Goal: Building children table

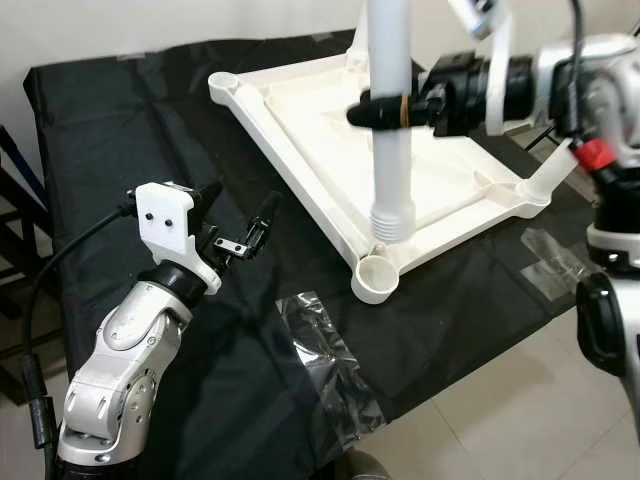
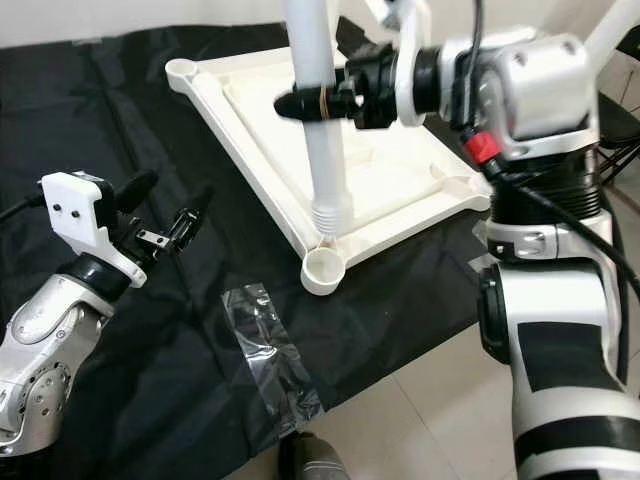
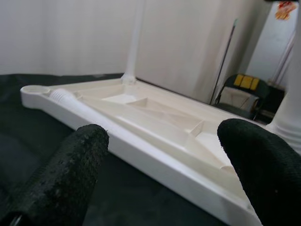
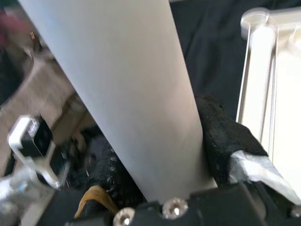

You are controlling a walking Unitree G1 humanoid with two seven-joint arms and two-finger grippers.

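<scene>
A white plastic tabletop [image 1: 300, 130] lies upside down on a black cloth, with round leg sockets at its corners. My right gripper [image 1: 385, 110] is shut on a white table leg [image 1: 390, 150] and holds it upright, its threaded end just above the near corner socket [image 1: 375, 275]. Another leg [image 3: 134, 42] stands in a far corner socket. My left gripper [image 1: 235, 215] is open above the cloth, left of the tabletop, with nothing between its fingers [image 3: 75, 165].
The black cloth [image 1: 130, 120] covers the work surface. A clear plastic wrapper [image 1: 325, 365] lies on it near the front edge. Pale tiled floor [image 1: 500, 420] lies beyond the front right edge. A dark chair [image 3: 240, 94] stands by the far wall.
</scene>
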